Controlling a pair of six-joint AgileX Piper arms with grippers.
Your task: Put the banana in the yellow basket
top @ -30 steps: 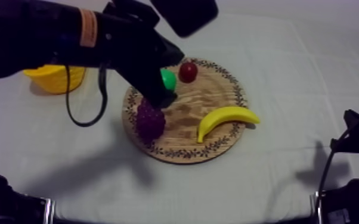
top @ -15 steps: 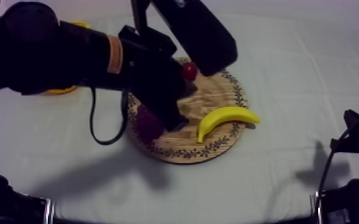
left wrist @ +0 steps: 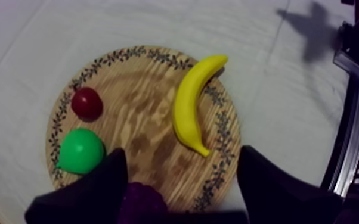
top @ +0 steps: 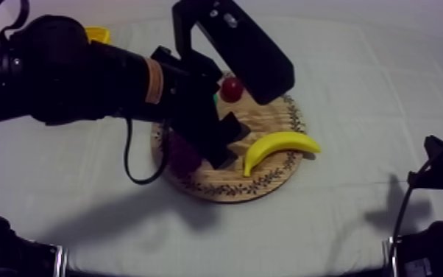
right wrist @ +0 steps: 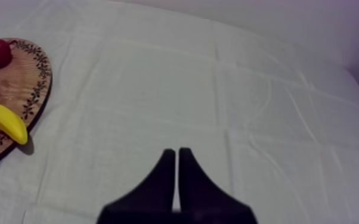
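The yellow banana point(top: 276, 147) lies on the right part of the round wooden board point(top: 268, 188), touched by nothing. My left gripper point(top: 223, 144) hovers over the board's middle, just left of the banana. In the left wrist view its fingers point(left wrist: 107, 179) stand wide apart with nothing between them, the banana point(left wrist: 191, 107) a little ahead on the board point(left wrist: 140, 101). Behind my left arm, the yellow basket point(top: 98, 33) peeks out at the far left. My right gripper point(right wrist: 176, 154) is shut, well above the cloth to the right of the board point(right wrist: 15, 83).
On the board also sit a small red fruit point(top: 232, 89), a green pear point(left wrist: 80, 151) and purple grapes point(top: 184, 156), the last two partly under my left arm. Bare cloth lies to the right of the board and in front of it.
My left arm has come down lower over the board and now covers most of the basket. The fruit and my right arm have not moved.
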